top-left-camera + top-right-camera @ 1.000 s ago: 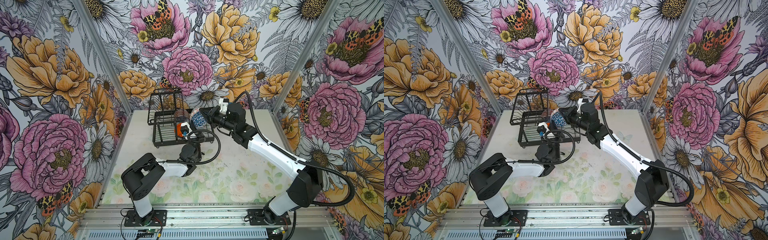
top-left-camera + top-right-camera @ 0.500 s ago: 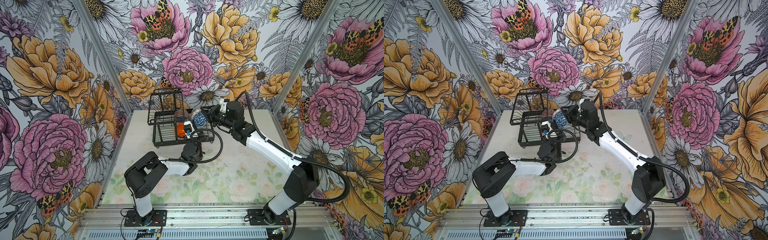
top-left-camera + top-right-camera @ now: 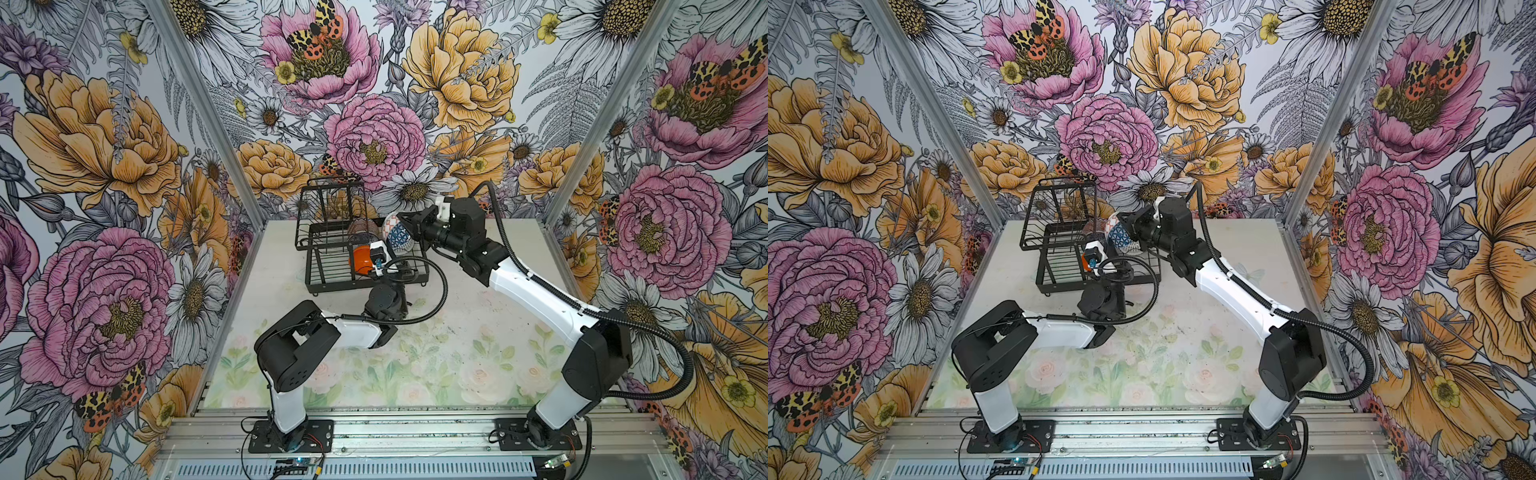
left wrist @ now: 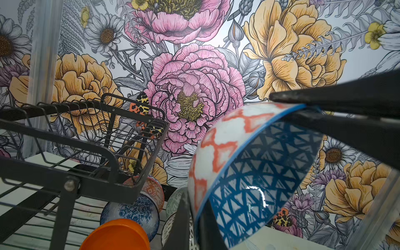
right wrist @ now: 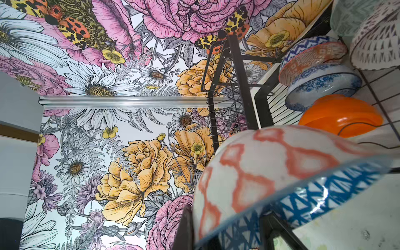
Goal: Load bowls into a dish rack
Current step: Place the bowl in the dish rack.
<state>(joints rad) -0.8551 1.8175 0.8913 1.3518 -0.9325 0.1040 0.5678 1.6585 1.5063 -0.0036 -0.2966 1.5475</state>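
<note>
Blue geometric bowl [image 3: 398, 241], rim clamped in left pincer [image 4: 195, 218] and right pincer [image 3: 409, 222].

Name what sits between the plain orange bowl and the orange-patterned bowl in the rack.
The blue-white floral bowl stands between the plain orange bowl and the orange-patterned bowl; the right wrist view shows this.
</note>
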